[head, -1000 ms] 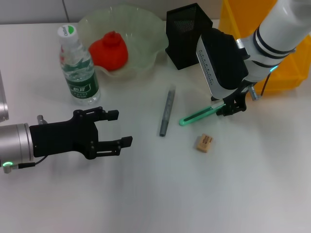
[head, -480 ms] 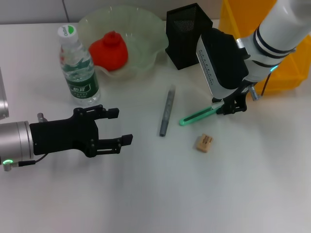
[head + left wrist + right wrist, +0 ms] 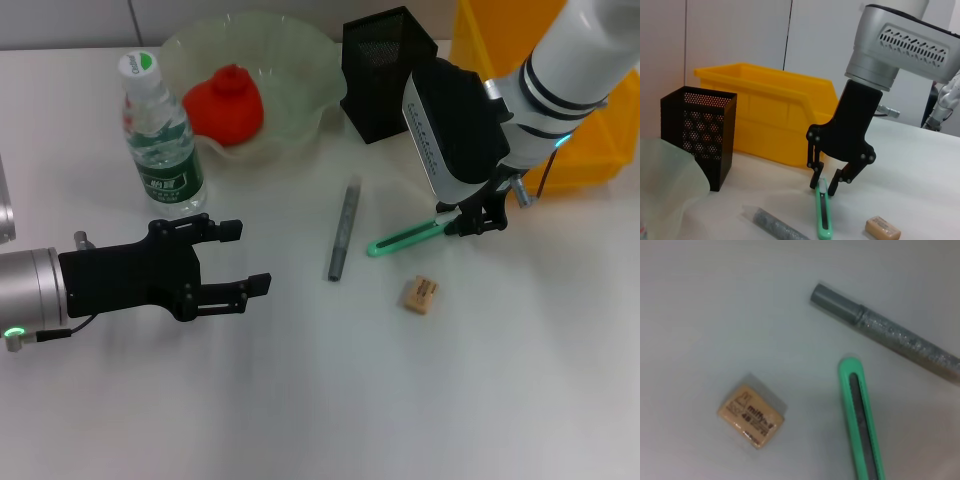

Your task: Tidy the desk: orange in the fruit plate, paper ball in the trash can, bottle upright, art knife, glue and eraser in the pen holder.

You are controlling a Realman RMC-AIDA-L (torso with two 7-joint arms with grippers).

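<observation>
Knife first: slim green plastic art knife point(image 3: 410, 238) flat on white desk point(image 3: 320, 400), right gripper point(image 3: 829, 183) pinching its far end. I fear pivot or slip (off-centre hold). Left gripper point(image 3: 232, 262) idles open, empty, beside upright clear bottle point(image 3: 160, 140).

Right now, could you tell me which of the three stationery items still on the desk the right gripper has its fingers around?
The green art knife: the right gripper straddles its end, while the grey glue stick and tan eraser lie apart, untouched.
</observation>
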